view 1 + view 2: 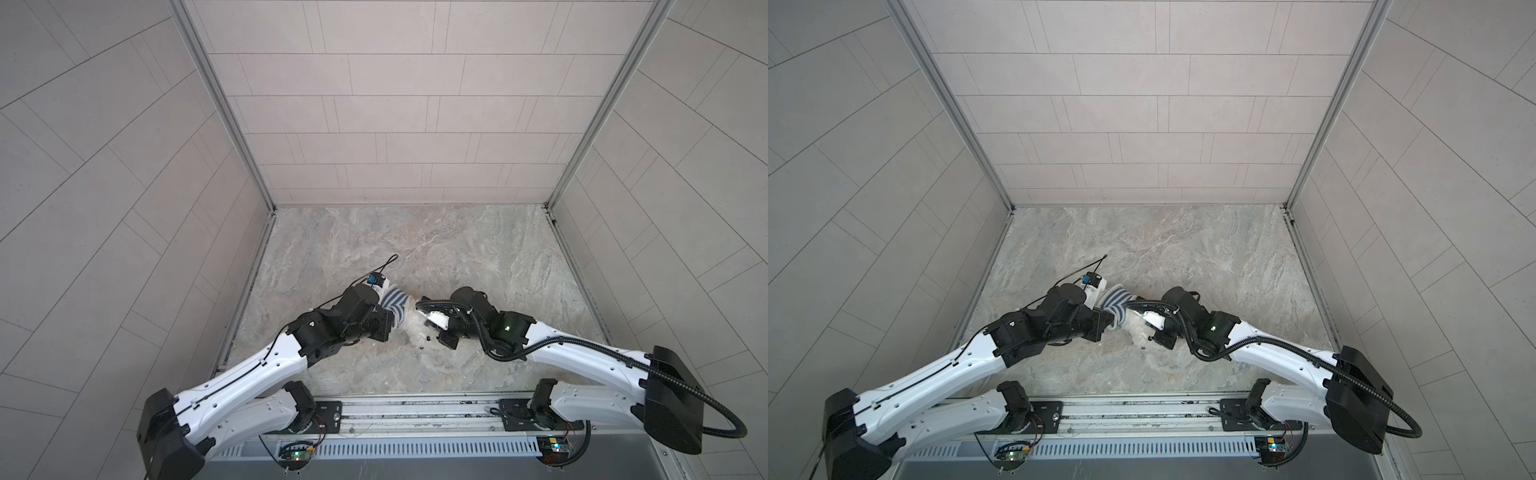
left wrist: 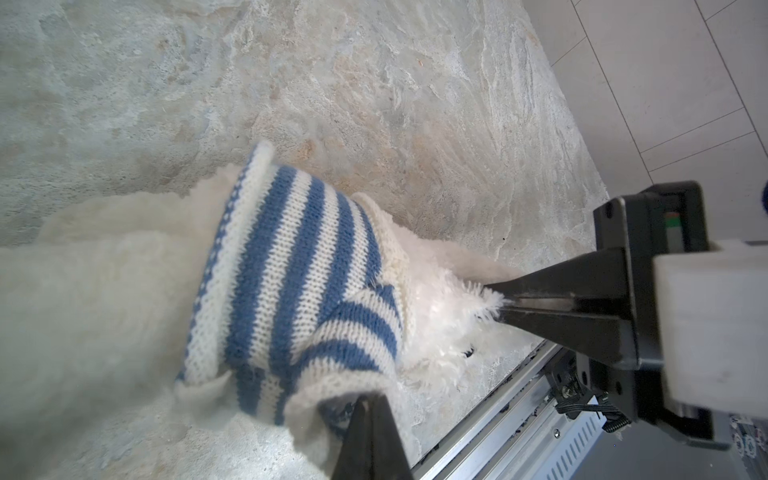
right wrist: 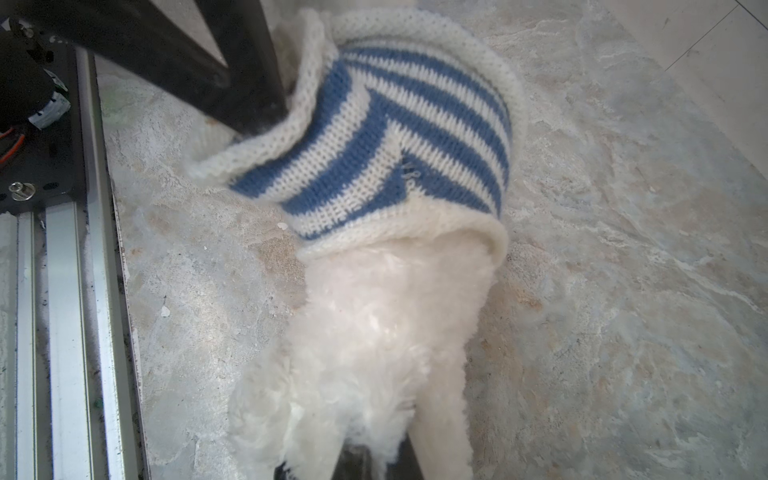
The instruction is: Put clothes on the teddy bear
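Observation:
The teddy bear (image 1: 417, 335) (image 1: 1139, 329) lies on the marble table (image 1: 415, 241) between my two grippers, and its white fur (image 3: 386, 332) fills the near part of the right wrist view. A blue-and-white striped shirt (image 2: 299, 266) (image 3: 415, 137) (image 1: 394, 302) (image 1: 1116, 302) is around its body, and fur (image 2: 104, 291) sticks out past the hem. My left gripper (image 2: 371, 401) (image 3: 259, 118) is shut on a white knitted edge of the shirt. At the bear's head end my right gripper (image 3: 376, 455) (image 2: 503, 308) is shut on its fur.
An aluminium rail (image 1: 415, 409) (image 2: 519, 415) (image 3: 62, 291) runs along the table's front edge, close to the bear. Tiled walls (image 1: 415, 124) enclose the table at the back and both sides. A black cable (image 1: 386, 264) loops up from the left wrist.

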`<action>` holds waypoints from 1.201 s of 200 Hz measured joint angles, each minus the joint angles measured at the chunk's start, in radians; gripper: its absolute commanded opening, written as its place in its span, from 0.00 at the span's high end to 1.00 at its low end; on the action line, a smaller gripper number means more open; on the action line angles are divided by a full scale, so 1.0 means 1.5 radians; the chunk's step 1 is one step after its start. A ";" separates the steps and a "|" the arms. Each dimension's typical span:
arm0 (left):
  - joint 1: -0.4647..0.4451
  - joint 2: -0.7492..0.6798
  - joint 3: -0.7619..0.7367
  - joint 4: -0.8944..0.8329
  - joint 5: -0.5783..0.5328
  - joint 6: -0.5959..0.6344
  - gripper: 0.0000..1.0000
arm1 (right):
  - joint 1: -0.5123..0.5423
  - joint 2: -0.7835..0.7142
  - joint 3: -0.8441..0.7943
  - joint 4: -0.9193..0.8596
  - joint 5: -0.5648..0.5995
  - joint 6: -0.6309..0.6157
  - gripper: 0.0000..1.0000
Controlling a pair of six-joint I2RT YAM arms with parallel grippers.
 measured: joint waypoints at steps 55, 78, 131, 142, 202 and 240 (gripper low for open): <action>-0.003 -0.005 -0.004 -0.017 -0.031 0.001 1.00 | 0.000 -0.002 -0.003 0.002 0.001 0.000 1.00; -0.003 -0.001 -0.007 -0.019 -0.039 0.001 1.00 | 0.000 -0.004 -0.007 0.001 0.001 0.000 1.00; -0.003 0.046 -0.005 -0.001 -0.050 0.010 0.82 | 0.003 -0.007 -0.009 0.001 0.001 0.000 1.00; -0.003 0.052 -0.005 0.005 -0.053 0.010 0.80 | 0.004 -0.009 -0.010 0.002 0.001 0.000 1.00; -0.003 0.065 -0.005 0.042 -0.078 -0.003 0.66 | 0.006 -0.011 -0.016 0.011 0.001 0.003 1.00; -0.003 0.085 -0.005 0.065 -0.090 -0.019 0.69 | 0.008 -0.011 -0.028 0.018 0.001 0.004 1.00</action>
